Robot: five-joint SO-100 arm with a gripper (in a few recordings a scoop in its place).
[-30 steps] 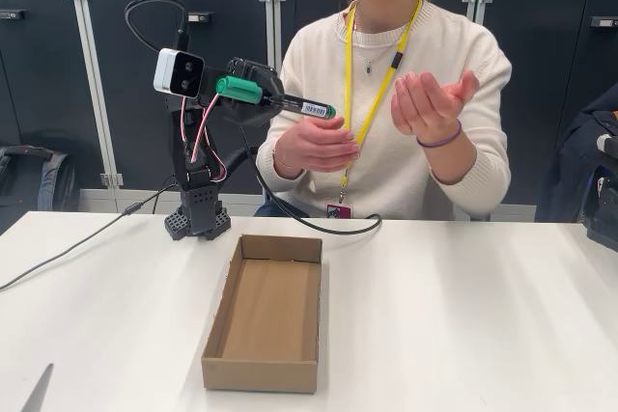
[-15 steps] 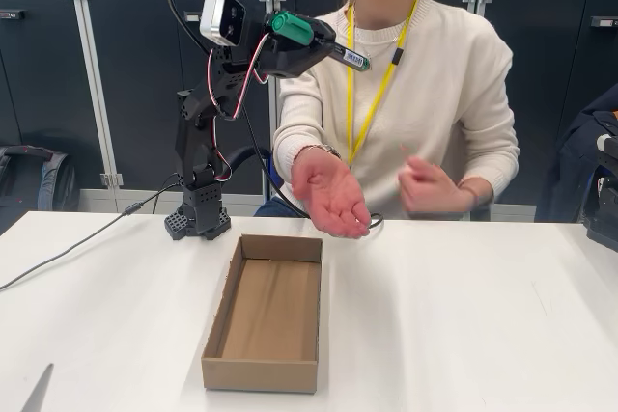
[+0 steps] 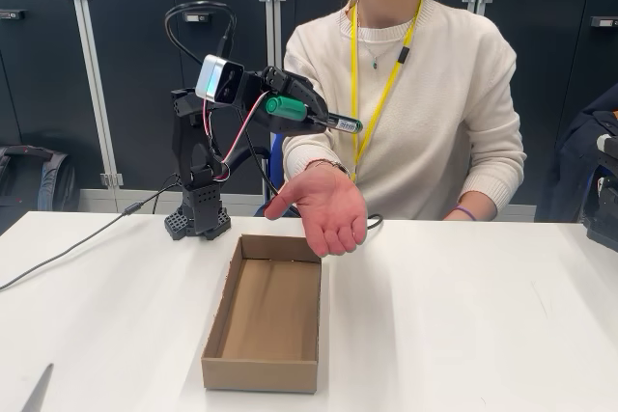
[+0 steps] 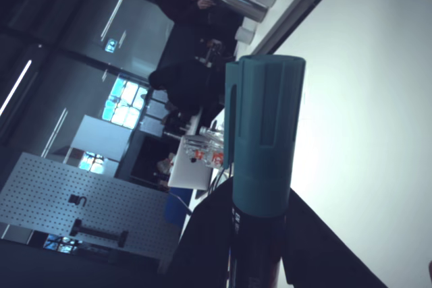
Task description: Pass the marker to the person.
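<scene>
In the fixed view my gripper (image 3: 305, 113) is shut on the marker (image 3: 333, 123), holding it in the air roughly level. Its teal-green cap (image 3: 287, 107) points back toward the arm and its other end points at the person (image 3: 435, 94) in the cream sweater. The person's open hand (image 3: 328, 207) is palm up just below and in front of the marker, apart from it. In the wrist view the teal cap (image 4: 263, 139) rises between the dark fingers (image 4: 202, 251).
An open cardboard box (image 3: 224, 335) lies on the white table (image 3: 463, 335) in front of the arm's base (image 3: 198, 219). A black cable (image 3: 77, 243) runs across the table's left. Dark cabinets stand behind.
The arm lifted the marker high, then lowered it toward the person. The person's one hand came forward, palm up, under the marker; the other hand dropped to the table's edge.
</scene>
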